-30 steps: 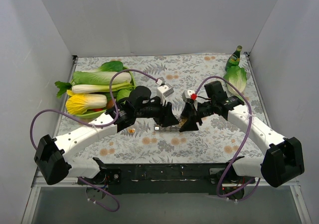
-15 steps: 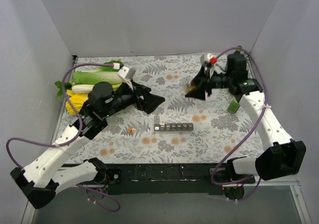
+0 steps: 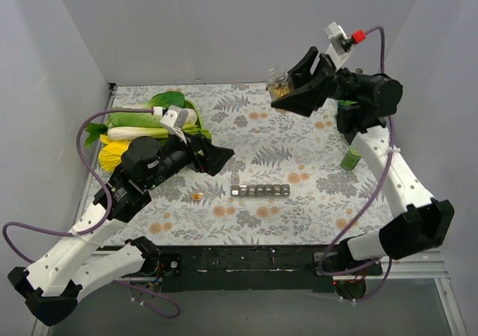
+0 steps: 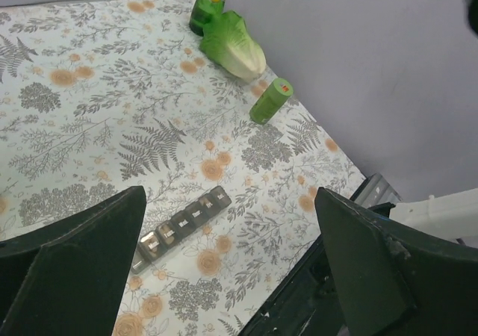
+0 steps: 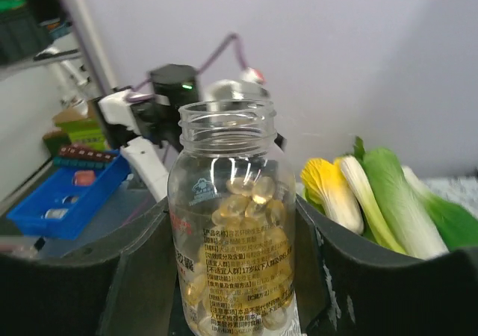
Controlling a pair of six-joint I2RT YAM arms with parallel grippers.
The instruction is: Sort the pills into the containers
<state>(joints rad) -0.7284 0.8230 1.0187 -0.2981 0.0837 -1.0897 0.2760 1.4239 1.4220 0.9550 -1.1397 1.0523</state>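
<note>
Silvery-grey and translucent, the containers [image 3: 259, 190] lie in a straight row on the floral surface [image 3: 314, 134], uncovered now that both arms have pulled away from them. The right claw [image 3: 290, 97] has risen high beyond the strip's far right, clamped around an uncapped clear pill bottle [image 5: 233, 224] of amber capsules. The left claw [image 3: 215, 157], spread wide and empty, has drawn back left of the strip. A small clear dish of orange pills sits near its left end, so sorting looks unfinished.
</note>
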